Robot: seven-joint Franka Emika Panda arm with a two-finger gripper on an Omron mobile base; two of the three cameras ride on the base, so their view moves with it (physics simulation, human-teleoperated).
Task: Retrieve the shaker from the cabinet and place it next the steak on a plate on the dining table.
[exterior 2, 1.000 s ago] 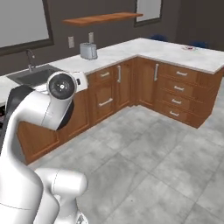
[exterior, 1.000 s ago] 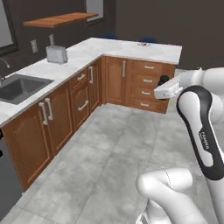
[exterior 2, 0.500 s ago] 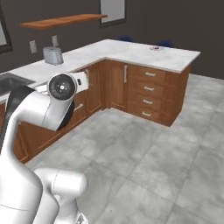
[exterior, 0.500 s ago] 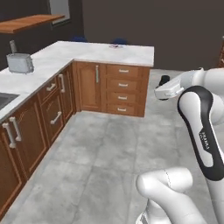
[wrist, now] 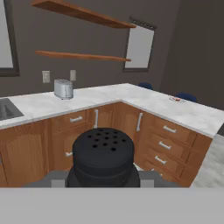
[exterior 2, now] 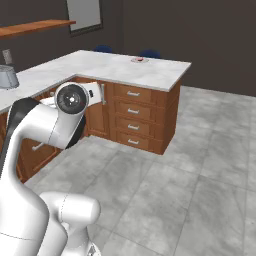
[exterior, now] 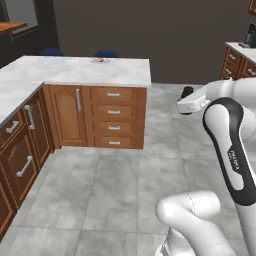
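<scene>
One shaker [wrist: 103, 154] sits close before the hand camera, its black perforated top facing the lens and its base sunk between the grey finger bodies. The gripper [wrist: 103, 183] appears clamped on it, though the pads themselves are cut off by the lower edge, so contact is a judgement. In the left base view the shaker is a small dark shape at the end of the white forearm, held high over open floor.

Handling, judged: small, rigid, light; smooth round sides could slip or twist under a loose pinch. Best hold is across the lower body, below the narrower top, kept upright.

Beyond the hand: the dining table [exterior 2: 150, 75], a white marble top over brown drawers, with a small reddish thing at its far edge, likely the steak [exterior 2: 139, 59] on the plate [exterior 2: 136, 61]. Too small to separate meat from rim. Two dark blue stools [exterior: 106, 53] peek up behind the table. The cabinet [wrist: 83, 56] shelf runs along the grey wall, a toaster [wrist: 64, 89] on the counter below it.
</scene>
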